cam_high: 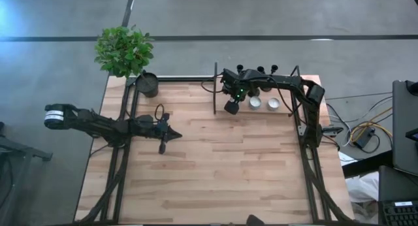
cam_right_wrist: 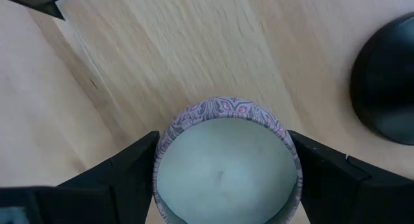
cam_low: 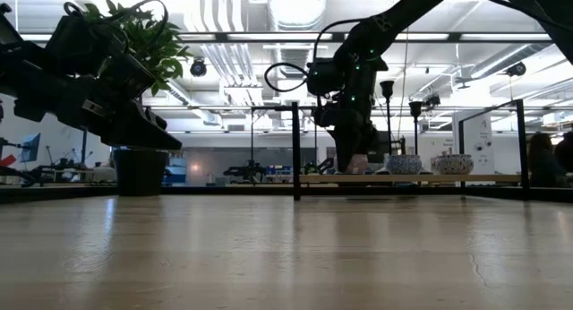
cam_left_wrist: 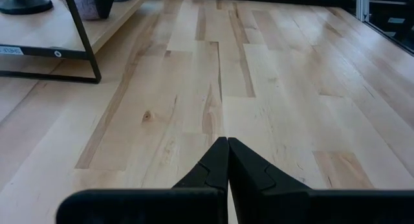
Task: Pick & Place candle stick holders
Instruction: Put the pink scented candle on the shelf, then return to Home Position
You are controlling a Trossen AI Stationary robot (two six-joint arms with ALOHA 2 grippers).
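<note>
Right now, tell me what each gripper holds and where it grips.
The right gripper brackets a patterned bowl by opposite sides of its rim; firm contact cannot be told. The left gripper is shut and holds nothing.

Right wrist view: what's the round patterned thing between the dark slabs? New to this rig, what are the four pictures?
It is a small patterned bowl seen from the camera on the right arm's wrist. The slabs are the right gripper, open on either side of it. The other pictures look straight down, level across the table, and from the left wrist. The machine is two dark robot arms. The left gripper is shut, empty, over bare wood. At the back are two more bowls, thin black candle stick holders and a potted plant.
</note>
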